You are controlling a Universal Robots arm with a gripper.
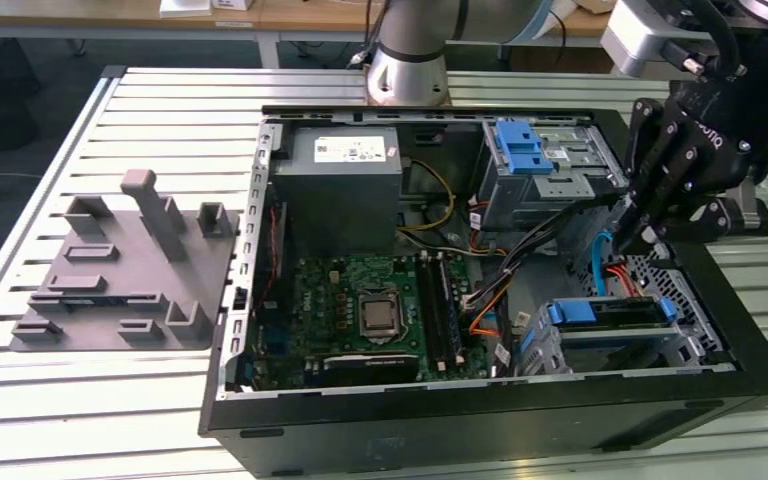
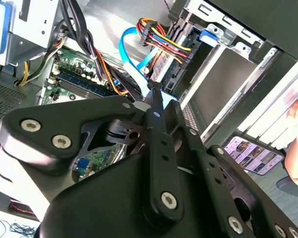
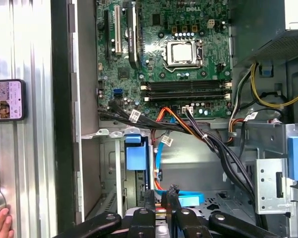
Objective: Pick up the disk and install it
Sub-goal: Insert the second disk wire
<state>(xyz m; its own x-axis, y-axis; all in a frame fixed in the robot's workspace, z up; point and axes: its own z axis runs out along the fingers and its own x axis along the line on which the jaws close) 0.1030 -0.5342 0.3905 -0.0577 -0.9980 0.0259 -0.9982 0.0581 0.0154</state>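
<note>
2 hazards stood out: the blue data cable (image 1: pixel 603 262) and the black wire bundle (image 3: pixel 223 153) ran just beside the gripper (image 1: pixel 638 240), so a descent could have snagged them. The arm reached over the open computer case (image 1: pixel 244 300) from the exterior view's right, wrist tilted downward. Its jaws looked almost closed, holding nothing. The disk (image 1: pixel 611 312) sat in the lower drive cage, near the fingertips.
</note>
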